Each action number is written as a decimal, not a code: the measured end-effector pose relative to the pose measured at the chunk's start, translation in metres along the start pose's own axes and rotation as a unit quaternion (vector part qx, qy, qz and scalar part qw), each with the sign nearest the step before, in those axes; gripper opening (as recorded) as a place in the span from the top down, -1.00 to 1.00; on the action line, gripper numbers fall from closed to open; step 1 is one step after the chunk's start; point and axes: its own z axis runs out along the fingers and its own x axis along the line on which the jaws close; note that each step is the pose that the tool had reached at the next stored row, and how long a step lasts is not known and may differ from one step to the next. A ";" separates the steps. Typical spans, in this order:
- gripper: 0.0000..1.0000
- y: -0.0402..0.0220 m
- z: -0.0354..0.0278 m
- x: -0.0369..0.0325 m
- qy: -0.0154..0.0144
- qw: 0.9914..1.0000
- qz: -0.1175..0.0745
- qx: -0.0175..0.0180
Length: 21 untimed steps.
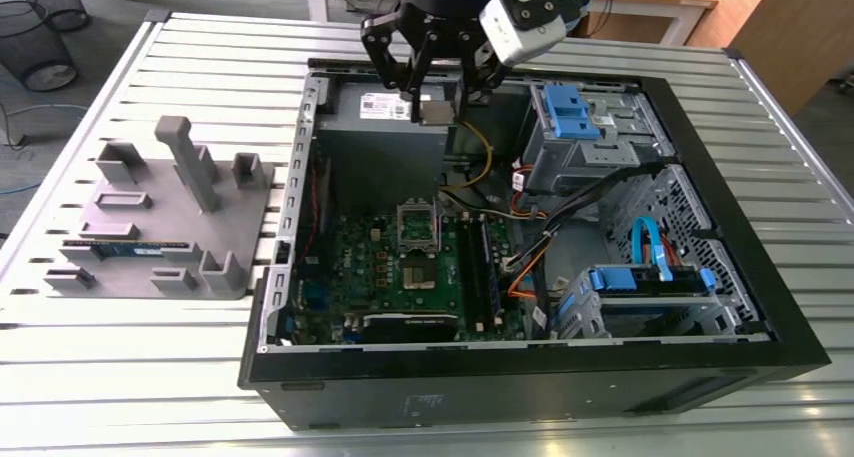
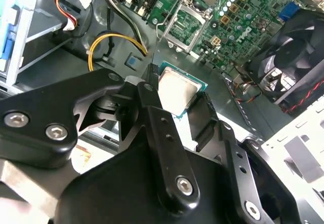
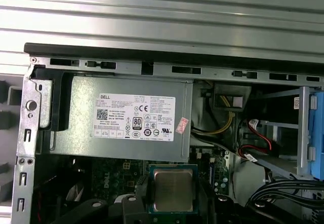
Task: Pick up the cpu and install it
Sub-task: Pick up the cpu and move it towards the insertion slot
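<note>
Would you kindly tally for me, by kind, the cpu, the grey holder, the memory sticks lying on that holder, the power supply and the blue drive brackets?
cpu: 1
grey holder: 1
memory stick on the holder: 1
power supply: 1
blue drive brackets: 2
Total: 6

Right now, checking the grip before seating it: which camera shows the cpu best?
The first wrist view: the cpu faces the camera squarely, metal top unobstructed, held between the jaws. In the second wrist view the cpu is tilted and partly covered by the jaws. The exterior view shows it small, between the jaws.
</note>
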 end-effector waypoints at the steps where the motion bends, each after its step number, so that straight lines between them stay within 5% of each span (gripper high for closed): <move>1: 0.06 0.0000 0.0000 0.0000 0.000 1.000 0.000 0.000; 9: 0.06 -0.0081 0.0009 0.0004 0.000 1.000 0.000 0.000; 21: 0.06 -0.0303 0.0071 0.0017 0.000 1.000 0.000 0.000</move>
